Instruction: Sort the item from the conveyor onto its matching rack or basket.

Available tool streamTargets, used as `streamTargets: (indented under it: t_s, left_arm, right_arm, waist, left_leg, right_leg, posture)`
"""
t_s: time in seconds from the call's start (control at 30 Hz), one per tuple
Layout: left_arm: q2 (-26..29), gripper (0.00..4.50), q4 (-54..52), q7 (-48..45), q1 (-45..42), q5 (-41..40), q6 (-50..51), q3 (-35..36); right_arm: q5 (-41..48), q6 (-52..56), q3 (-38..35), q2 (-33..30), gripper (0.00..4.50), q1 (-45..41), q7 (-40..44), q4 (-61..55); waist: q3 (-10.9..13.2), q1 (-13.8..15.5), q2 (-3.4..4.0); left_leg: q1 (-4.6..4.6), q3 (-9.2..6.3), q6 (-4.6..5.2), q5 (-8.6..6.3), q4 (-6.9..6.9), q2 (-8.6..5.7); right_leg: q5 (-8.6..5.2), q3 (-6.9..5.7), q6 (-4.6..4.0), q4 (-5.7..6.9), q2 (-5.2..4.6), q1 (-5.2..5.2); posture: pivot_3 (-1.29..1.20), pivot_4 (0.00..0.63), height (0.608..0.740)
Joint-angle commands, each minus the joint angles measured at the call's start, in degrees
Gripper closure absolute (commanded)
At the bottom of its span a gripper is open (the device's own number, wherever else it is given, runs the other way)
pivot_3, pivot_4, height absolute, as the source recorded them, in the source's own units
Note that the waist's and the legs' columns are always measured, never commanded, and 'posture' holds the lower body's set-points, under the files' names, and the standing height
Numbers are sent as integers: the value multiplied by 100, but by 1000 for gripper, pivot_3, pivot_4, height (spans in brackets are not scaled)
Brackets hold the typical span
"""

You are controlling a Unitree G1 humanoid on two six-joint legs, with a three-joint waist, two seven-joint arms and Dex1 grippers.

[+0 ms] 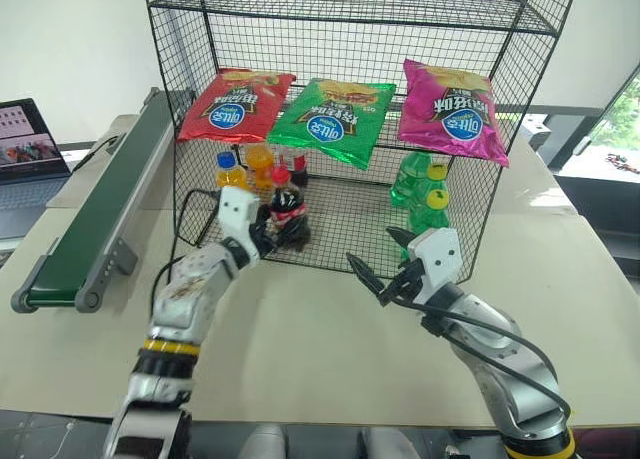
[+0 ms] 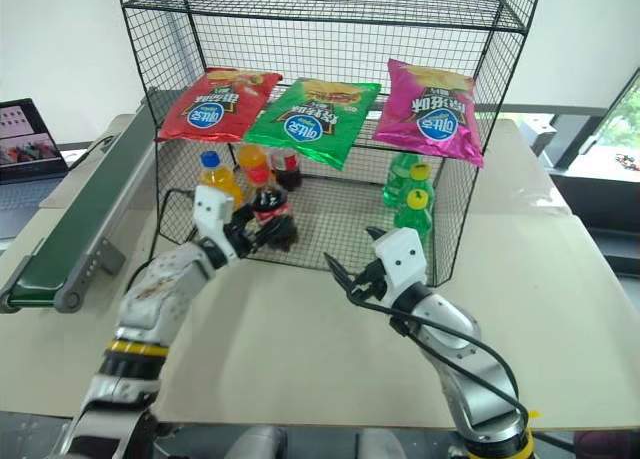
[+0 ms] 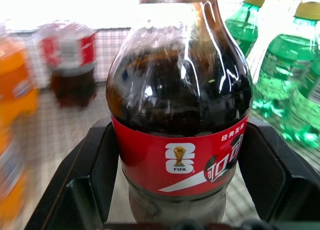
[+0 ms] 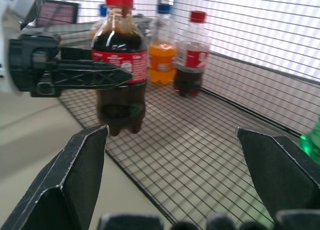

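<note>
Cola bottle (image 3: 180,115) upright between left pincer (image 1: 268,231) fingers — gripped.

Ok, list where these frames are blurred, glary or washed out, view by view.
Left wrist view: the held cola bottle is sharp with glare streaks on its shoulder, while the orange bottle at the edge is smeared and the top is blown out white. Right wrist view: bright backlight through the rack mesh. Left eye view: evenly lit, chip bags slightly glossy.
</note>
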Motion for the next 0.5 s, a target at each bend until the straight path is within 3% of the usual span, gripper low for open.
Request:
streamTargets:
  t_s: [0.03, 0.27, 0.5]
  left_arm:
    - [-440, 1547, 1597, -204, -1056, 538, -1503, -14]
    - [-825, 1547, 3406, -5, -1783, 1193, -2835, 15]
    - [-883, 1547, 3934, 132, -1813, 1454, -3234, 95]
  right_arm:
    - [-422, -47, 140, 226, 0, -59, -452, -84]
    - [-651, -26, 176, 528, 0, -96, -685, -56]
    - [-669, 26, 87, 568, 0, -190, -603, -58]
  waist:
    - [0, -26, 1]
    - [0, -33, 0]
    - [0, -19, 0]
  left_leg:
    - [-1, 0, 0, 0, 0, 0]
    - [1, 1, 3, -1, 0, -1]
    - [1, 0, 3, 0, 3, -3]
  right_leg:
    - [0, 0, 1, -3, 0, 0]
    - [-3, 3, 6, -2, 0, 2]
    - [-7, 2, 16, 3, -1, 4]
  posture:
    - [0, 150, 738]
    - [0, 150, 738]
    - [0, 150, 738]
